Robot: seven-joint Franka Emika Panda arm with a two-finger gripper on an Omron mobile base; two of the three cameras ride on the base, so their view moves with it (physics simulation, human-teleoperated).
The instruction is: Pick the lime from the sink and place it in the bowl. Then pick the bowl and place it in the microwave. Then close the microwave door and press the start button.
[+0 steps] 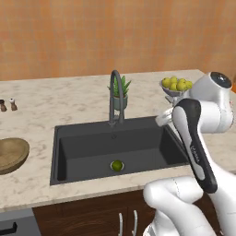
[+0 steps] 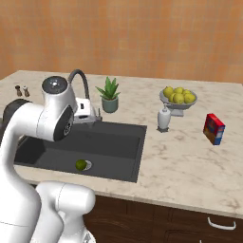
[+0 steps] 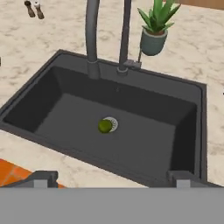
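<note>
— lime [image 3: 104, 126] sits on the drain in the sink [image 3: 65, 87], gripper [image 3: 109, 177] high above it, wide open, empty.
— best come straight down, centre on it, then close gently.

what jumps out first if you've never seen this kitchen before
The dark sink sunk in the pale counter, with the small green lime lying on its drain. Behind it arches the faucet beside a potted plant, and the wooden bowl sits at the counter's left edge.
</note>
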